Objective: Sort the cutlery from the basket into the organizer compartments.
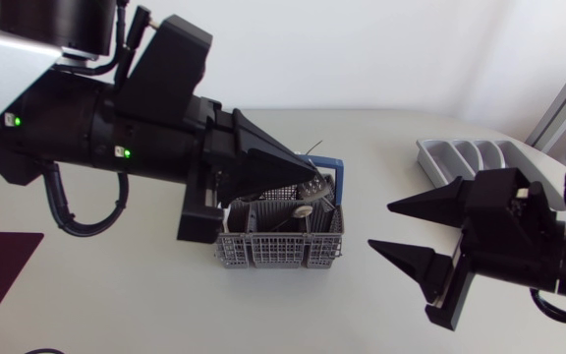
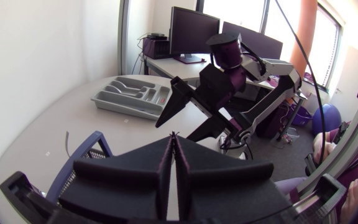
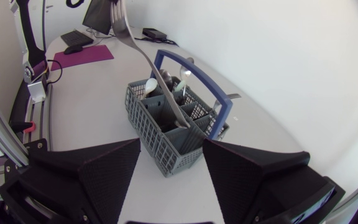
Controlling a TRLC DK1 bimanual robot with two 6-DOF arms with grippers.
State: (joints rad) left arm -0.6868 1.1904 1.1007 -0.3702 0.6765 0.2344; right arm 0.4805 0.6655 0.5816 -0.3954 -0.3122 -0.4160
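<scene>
As our left gripper (image 1: 315, 177) clamps one fork (image 3: 139, 46) above the single basket (image 1: 278, 252), our right gripper (image 1: 381, 226) stands wide open — one organizer (image 1: 465, 157) beyond it.

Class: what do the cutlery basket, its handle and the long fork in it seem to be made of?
Basket: grey matte plastic, judging by its moulded lattice. Handle: probably plastic, smooth uniform blue. Fork: metal, likely steel; it gleams brightly.

Left end effector (image 1: 315, 176) matte black; green lights (image 1: 13, 121), looping cable (image 1: 75, 218)
</scene>
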